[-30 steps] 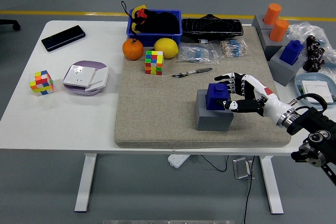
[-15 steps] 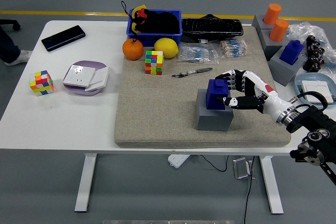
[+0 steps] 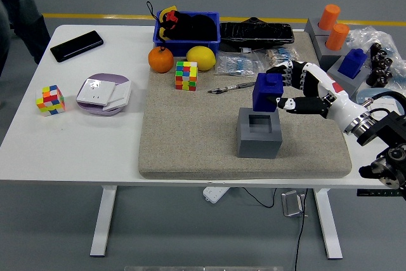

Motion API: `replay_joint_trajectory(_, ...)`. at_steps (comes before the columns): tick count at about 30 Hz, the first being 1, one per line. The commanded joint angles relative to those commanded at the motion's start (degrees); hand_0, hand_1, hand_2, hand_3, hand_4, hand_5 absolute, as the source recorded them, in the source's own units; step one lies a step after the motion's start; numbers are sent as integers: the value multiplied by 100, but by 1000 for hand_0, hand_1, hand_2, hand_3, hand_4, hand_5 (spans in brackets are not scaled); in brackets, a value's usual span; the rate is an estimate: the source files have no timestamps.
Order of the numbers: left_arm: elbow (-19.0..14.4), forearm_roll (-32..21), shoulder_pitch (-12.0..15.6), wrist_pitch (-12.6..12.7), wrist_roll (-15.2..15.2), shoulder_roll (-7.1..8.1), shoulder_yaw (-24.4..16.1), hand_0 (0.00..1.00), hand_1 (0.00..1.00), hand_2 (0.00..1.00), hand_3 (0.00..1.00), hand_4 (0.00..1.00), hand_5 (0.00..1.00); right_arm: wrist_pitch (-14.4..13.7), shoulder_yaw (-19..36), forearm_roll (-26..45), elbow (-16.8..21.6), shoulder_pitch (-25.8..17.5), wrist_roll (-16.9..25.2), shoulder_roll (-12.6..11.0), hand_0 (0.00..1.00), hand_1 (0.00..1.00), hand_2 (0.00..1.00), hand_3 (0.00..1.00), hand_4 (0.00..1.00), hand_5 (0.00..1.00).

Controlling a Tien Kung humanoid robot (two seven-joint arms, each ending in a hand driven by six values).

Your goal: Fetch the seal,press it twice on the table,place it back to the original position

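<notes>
From the head view, the right hand (image 3: 293,90) grasps the blue seal (image 3: 266,92) between thumb and fingers, holding it in the air just above its grey holder block (image 3: 259,132), whose square socket shows empty. The grip looks like a side pinch on a smooth, hard, boxy plastic body, so the seal could twist or slip when pressed down. The beige felt mat (image 3: 190,138) on the white surface (image 3: 70,138) is soft and coarse; a tilted press might stamp unevenly. No left hand shows.
</notes>
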Motion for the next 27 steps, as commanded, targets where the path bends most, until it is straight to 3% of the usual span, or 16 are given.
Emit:
replay_joint_trajectory(13,-1,-14,-6,-6,5,11,39,727,692,688,742,651,310,-102,178,47,-1062,58,220,-15,631,510,497,545,721,2)
replay_joint_trajectory(27,-12,11,8,-13,-2,-19,50,727,692,690,742,653,309,-515,-169,390,-2262,-35,763,295,628,504,490,536,706,2)
